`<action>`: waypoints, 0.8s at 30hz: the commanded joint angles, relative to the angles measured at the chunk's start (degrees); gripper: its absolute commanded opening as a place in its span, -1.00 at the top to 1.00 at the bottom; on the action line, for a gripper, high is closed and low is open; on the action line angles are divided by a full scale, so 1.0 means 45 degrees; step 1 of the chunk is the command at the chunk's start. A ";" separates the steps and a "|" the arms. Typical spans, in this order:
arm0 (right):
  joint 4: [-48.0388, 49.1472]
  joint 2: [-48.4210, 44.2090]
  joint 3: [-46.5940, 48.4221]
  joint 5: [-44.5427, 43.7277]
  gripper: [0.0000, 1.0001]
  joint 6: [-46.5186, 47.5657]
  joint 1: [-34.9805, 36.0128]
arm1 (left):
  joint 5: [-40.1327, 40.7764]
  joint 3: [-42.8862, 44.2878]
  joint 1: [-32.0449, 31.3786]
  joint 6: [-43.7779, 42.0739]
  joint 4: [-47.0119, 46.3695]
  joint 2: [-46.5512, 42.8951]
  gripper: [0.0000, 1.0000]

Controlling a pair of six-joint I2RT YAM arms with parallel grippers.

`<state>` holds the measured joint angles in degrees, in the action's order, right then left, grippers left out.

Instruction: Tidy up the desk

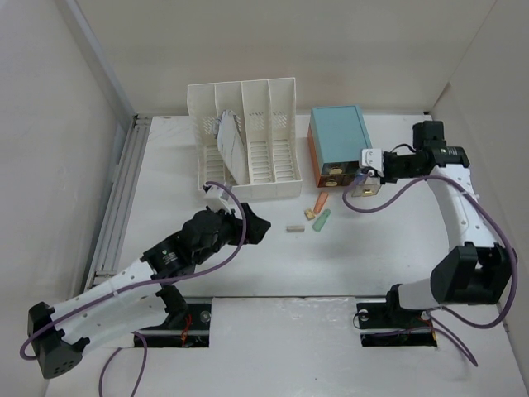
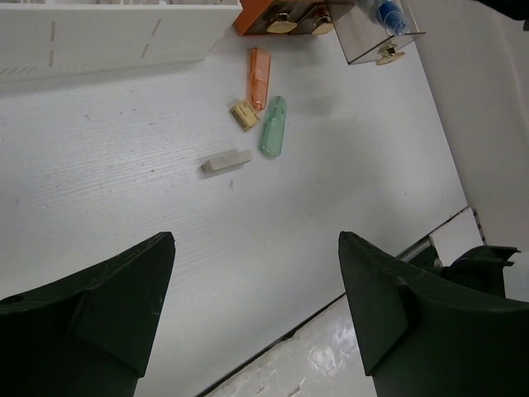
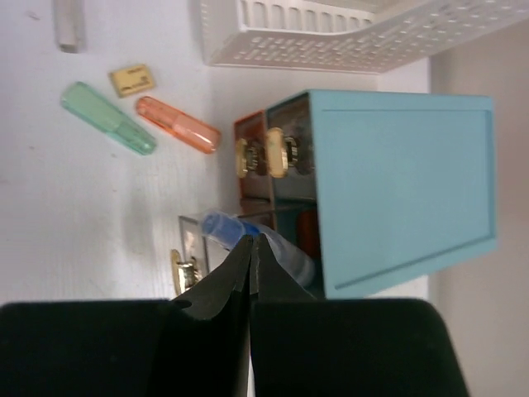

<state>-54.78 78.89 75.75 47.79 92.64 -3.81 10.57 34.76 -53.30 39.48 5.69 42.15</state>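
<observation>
- My right gripper (image 3: 250, 246): jaws pressed together with nothing between them. The tips are at the pulled-out clear drawer (image 3: 192, 236), beside a blue item (image 3: 221, 226). The teal box (image 3: 397, 182) sits at 2 o'clock.
- My left gripper (image 2: 256, 244): jaws wide and empty, above bare desk (image 2: 124, 190). A green marker (image 2: 272, 126) lies at 12 o'clock.
- The desk lies under both arms. In the top view its long axis runs 9 to 3, with a grey rail (image 1: 120, 198) on the 9 o'clock edge.

Bright, even overhead light, soft shadows, faint floor glare, all views sharp except the blurred right wrist view
</observation>
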 commanded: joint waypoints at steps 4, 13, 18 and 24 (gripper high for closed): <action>-0.3880 0.1959 0.1117 0.1449 1.00 0.1972 -0.0090 | -0.0044 0.0361 -0.0070 -0.0142 -0.0601 0.0047 -0.55; -0.3004 0.2332 0.0980 0.1607 1.00 0.1485 -0.0090 | -0.0044 0.0478 -0.0070 -0.0142 -0.0601 0.0047 -0.55; 0.0233 0.1648 -0.0034 0.0847 1.00 -0.1169 -0.0090 | -0.0044 0.0478 -0.0070 -0.0142 -0.0601 0.0047 -0.55; 0.1022 0.1492 -0.0035 0.0024 1.00 -0.2382 -0.0090 | -0.0044 0.0594 -0.0070 -0.0142 -0.0601 0.0047 -0.58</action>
<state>-55.16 87.64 75.61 48.31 86.50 -3.81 10.55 34.76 -53.30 39.48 5.39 42.63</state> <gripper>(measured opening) 0.009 0.786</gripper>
